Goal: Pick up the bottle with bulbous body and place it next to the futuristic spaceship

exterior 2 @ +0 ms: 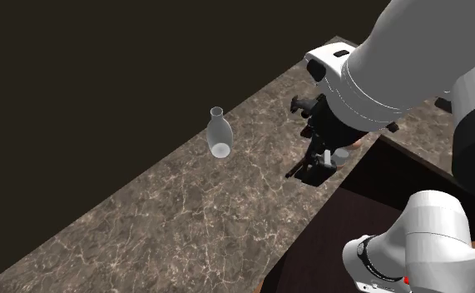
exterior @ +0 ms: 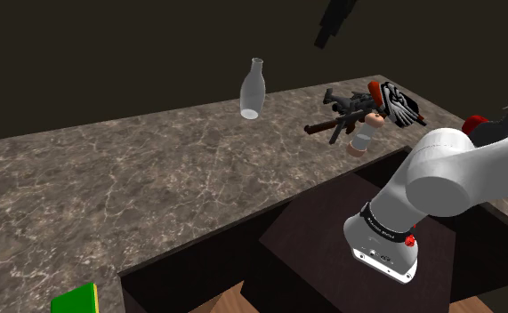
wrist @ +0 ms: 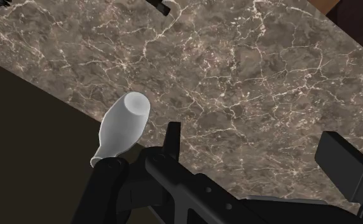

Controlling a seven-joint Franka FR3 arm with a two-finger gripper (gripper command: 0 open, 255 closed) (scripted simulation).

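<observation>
Fingers point(wrist: 348, 167): you have them standing apart, nothing clasped. Only bare counter shows between them. Gripper point(wrist: 256, 145) hangs well above the surface, looking down on it.

Bottle point(wrist: 121, 130): pale grey, bulbous body w/ narrow neck. In your wrist view it sits outboard of one finger, not between the pair, no contact. Shoulder view puts it upright at the counter's far edge, neck against the dark backdrop. Second ext. view agrees: upright, same edge.

Counter point(exterior: 154, 191): brown marbled slab, pale veins.

Long dark model point(exterior: 339, 116): gun-like outline, brown ends, lying flat on the counter toward the shoulder view's right of the bottle, well apart from it. Probably your spaceship; cannot confirm. Just beside it are a black-and-white striped item point(exterior: 403, 102) w/ a red part, and a small pale cylinder point(exterior: 361, 144) near the counter's front edge.

Arm point(exterior: 456, 169): white link crosses the shoulder view's lower right, above the dark stand point(exterior: 314, 240).

Green block point(exterior: 76, 300): shoulder view's lower left corner, on the counter.
</observation>
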